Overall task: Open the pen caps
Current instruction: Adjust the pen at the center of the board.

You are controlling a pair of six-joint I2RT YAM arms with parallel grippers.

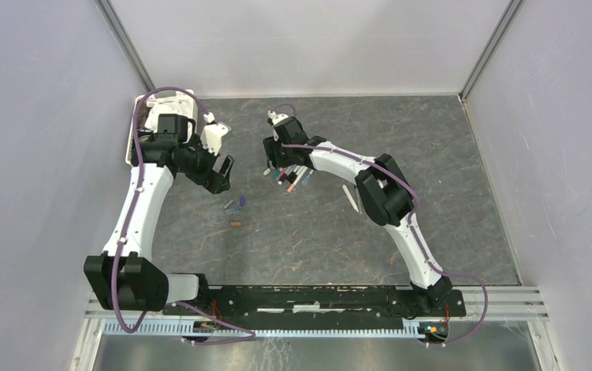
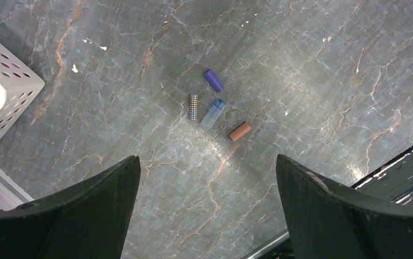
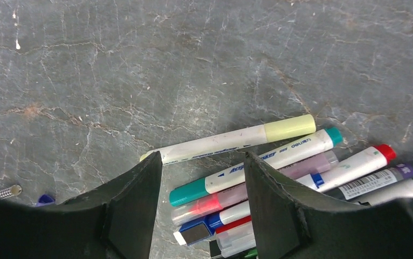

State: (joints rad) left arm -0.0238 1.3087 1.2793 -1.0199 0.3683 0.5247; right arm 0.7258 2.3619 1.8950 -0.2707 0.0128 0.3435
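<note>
The right gripper [image 3: 203, 162] hangs over a heap of pens [image 3: 350, 167]. Its black fingers [image 3: 131, 208] are apart and straddle the heap. A teal-capped pen [image 3: 253, 167] runs between them and passes under the finger on the frame's right. Whether either finger touches a pen cannot be told. The right-hand finger covers the middles of most pens, and the right edge cuts off a purple end and a green one. The pen with the pale yellow cap [image 3: 289, 128] lies highest in the frame, its far tip showing just past the other finger. At the lower left edge a chequered cap [image 3: 7, 191] shows, and a purple scrap beside it is mostly covered.

The left gripper [image 2: 207, 162] is spread wide and holds nothing. It hangs over four loose pen caps mid-frame: a purple cap [image 2: 213, 80], the chequered one, a clear cap [image 2: 213, 113] with a blue end and a brown cap [image 2: 240, 131], lying close together. A white perforated basket [image 2: 10, 89] is cut off at the left edge, and its white contents are unclear.

From above, these caps are mere specks left of centre and the heap lies half under the right gripper. A white pen [image 1: 349, 197] and a grey one lie to its right.

The table [image 1: 447, 154] is grey, marble-patterned, with rust veins and white flecks. Plain pale walls [image 1: 308, 42] close in three sides.
</note>
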